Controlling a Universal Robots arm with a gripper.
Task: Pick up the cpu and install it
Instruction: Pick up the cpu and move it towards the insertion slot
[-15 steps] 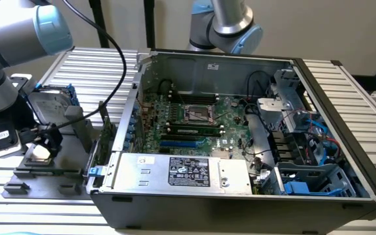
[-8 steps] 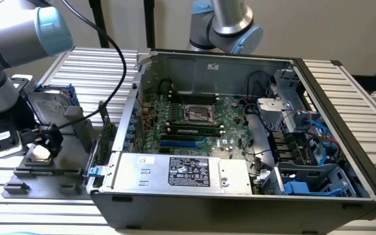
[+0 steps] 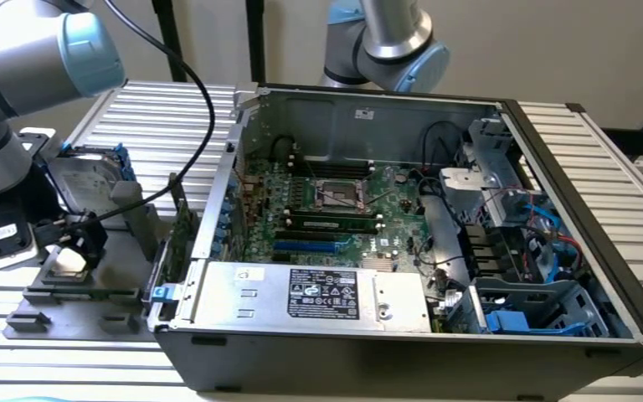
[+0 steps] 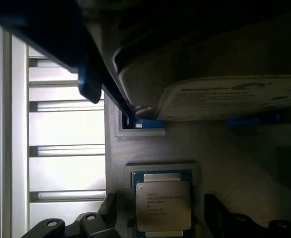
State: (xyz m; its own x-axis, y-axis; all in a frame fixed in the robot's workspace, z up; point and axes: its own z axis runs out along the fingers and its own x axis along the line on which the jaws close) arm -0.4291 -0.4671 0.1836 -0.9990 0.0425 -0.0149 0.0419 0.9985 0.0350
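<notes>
Found the cpu (image 4: pixel 163 206) lying flat, metal top up, in a shallow recess of the grey holder (image 3: pixel 87 293) on the worktop (image 3: pixel 64 373). Placed at the exterior view's left, outside the case (image 3: pixel 411 343).

Directly beneath the hand (image 3: pixel 73 249), with no sideways offset worth noting. Spread fully, gripping nothing. Fingers (image 4: pixel 220 218) low on two opposite sides of the chip, one per side, apart from its edges, with bare holder in each gap. Not yet touching, judging by the wrist view.

Close to square, so no long axis to speak of. Edges squared up with the line between the fingers, no twist apparent.

Hard drive (image 3: pixel 90 177) propped just behind in the same holder, near the hand but apart from the cpu.

Socket (image 3: pixel 338 194) inside the case, on the board, looking open and bare. Well apart from the chip, toward the exterior view's right, beyond the case wall.

Judged: grasp set up but not made, chip unlifted, install not begun.
</notes>
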